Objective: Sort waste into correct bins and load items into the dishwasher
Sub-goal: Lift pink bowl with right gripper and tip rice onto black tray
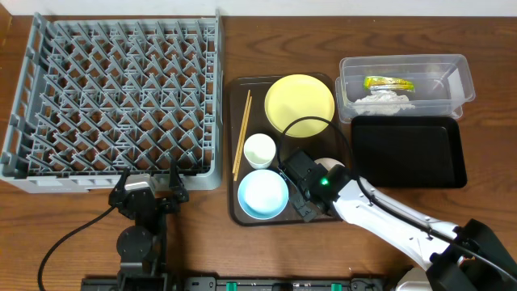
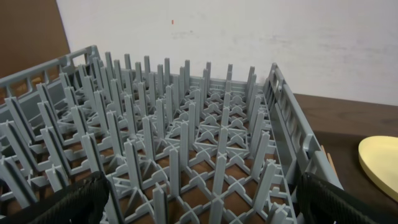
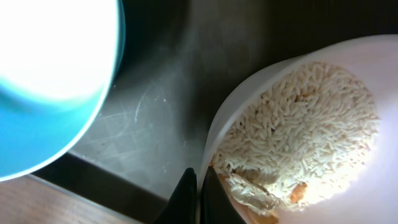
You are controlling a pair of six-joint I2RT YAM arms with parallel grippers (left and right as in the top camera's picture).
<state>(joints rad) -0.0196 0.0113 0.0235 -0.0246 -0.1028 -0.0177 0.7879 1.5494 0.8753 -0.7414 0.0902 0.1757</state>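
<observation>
My right gripper [image 3: 199, 186] is shut on the rim of the pinkish-white bowl [image 3: 249, 93], which holds rice-like scraps [image 3: 311, 124]. In the overhead view this gripper [image 1: 311, 184] covers most of the bowl [image 1: 327, 164] on the brown tray [image 1: 231, 162]. The light blue bowl [image 1: 262, 194], white cup [image 1: 259, 150], yellow plate [image 1: 299, 103] and chopsticks [image 1: 241, 133] also lie on that tray. The clear tub [image 1: 404, 63] holds the yellow-green wrapper [image 1: 388, 82] and white paper [image 1: 380, 101]. The black tray [image 1: 408, 151] lies in front of it. My left gripper [image 1: 149, 179] is open and empty at the grey dish rack's [image 1: 121, 89] front edge.
The rack [image 2: 199, 124] fills the left wrist view between my open fingers [image 2: 199, 208], with the plate's edge [image 2: 382, 162] at the right. The blue bowl [image 3: 43, 74] sits close to the left of the held bowl. The right arm's cable loops over the plate.
</observation>
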